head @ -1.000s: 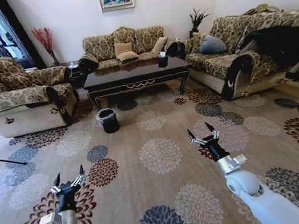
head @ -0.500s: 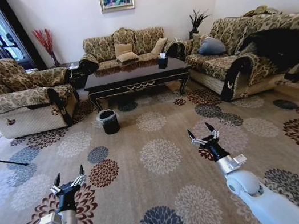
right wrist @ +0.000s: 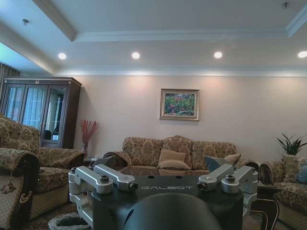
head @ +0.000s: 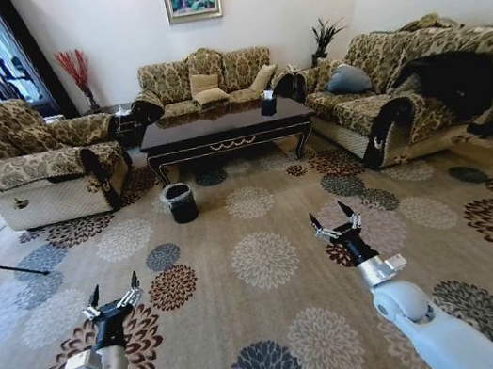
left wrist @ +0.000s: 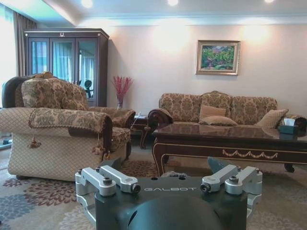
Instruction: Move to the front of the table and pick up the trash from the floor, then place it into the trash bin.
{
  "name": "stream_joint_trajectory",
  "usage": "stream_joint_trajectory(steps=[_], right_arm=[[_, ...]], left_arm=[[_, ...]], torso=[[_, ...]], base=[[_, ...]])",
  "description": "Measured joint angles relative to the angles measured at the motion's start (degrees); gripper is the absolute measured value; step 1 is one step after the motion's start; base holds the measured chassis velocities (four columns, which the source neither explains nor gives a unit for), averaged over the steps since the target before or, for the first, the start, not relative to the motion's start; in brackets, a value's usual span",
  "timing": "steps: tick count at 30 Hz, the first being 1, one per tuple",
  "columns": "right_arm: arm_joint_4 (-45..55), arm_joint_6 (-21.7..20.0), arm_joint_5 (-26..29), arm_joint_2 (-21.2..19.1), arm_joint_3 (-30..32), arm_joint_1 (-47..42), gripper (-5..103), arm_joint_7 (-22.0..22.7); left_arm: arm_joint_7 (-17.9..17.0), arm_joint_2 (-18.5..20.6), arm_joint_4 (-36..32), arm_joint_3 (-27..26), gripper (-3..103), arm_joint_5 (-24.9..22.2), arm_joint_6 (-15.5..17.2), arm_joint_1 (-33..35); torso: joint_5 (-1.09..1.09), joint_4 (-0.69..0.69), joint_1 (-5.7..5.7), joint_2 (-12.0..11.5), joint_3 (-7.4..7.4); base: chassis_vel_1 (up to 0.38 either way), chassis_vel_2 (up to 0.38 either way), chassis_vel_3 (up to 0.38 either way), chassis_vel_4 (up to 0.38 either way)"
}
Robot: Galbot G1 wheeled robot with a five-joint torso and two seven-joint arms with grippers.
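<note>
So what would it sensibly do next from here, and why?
Probably keep raising its body, then roll forward toward the table. It stands well ahead across the carpet, with the trash bin on the floor near its front left leg. The left gripper and right gripper are open, empty and held out low in front, far from anything. No litter is clear on the floor from here, so getting closer seems needed.

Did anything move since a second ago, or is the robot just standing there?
The whole head view has shifted slightly, so the camera moved with the robot; the room's things did not move themselves. Nothing was picked up or let go. The left gripper and right gripper stay open and empty, held low over the carpet. The trash bin still stands by the table.
</note>
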Motion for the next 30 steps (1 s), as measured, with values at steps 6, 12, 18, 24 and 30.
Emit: stream_joint_trajectory(steps=[6, 12, 18, 24, 30], right_arm=[[0.0, 0.0, 0.0, 0.0, 0.0, 0.0, 100, 0.0], [0.0, 0.0, 0.0, 0.0, 0.0, 0.0, 100, 0.0], [0.0, 0.0, 0.0, 0.0, 0.0, 0.0, 100, 0.0], [0.0, 0.0, 0.0, 0.0, 0.0, 0.0, 100, 0.0], [0.0, 0.0, 0.0, 0.0, 0.0, 0.0, 100, 0.0]], left_arm=[[0.0, 0.0, 0.0, 0.0, 100, 0.0, 0.0, 0.0], [0.0, 0.0, 0.0, 0.0, 100, 0.0, 0.0, 0.0], [0.0, 0.0, 0.0, 0.0, 100, 0.0, 0.0, 0.0], [0.0, 0.0, 0.0, 0.0, 100, 0.0, 0.0, 0.0], [0.0, 0.0, 0.0, 0.0, 100, 0.0, 0.0, 0.0]], torso=[[0.0, 0.0, 0.6, 1.4, 0.8], [0.0, 0.0, 1.23, 3.0, 1.76], [0.0, 0.0, 1.91, 4.6, 2.66], [0.0, 0.0, 2.43, 5.8, 3.36], [0.0, 0.0, 3.09, 7.4, 4.26]], base=[[0.0, 0.0, 0.0, 0.0], [0.0, 0.0, 0.0, 0.0], [0.0, 0.0, 0.0, 0.0], [0.0, 0.0, 0.0, 0.0], [0.0, 0.0, 0.0, 0.0]])
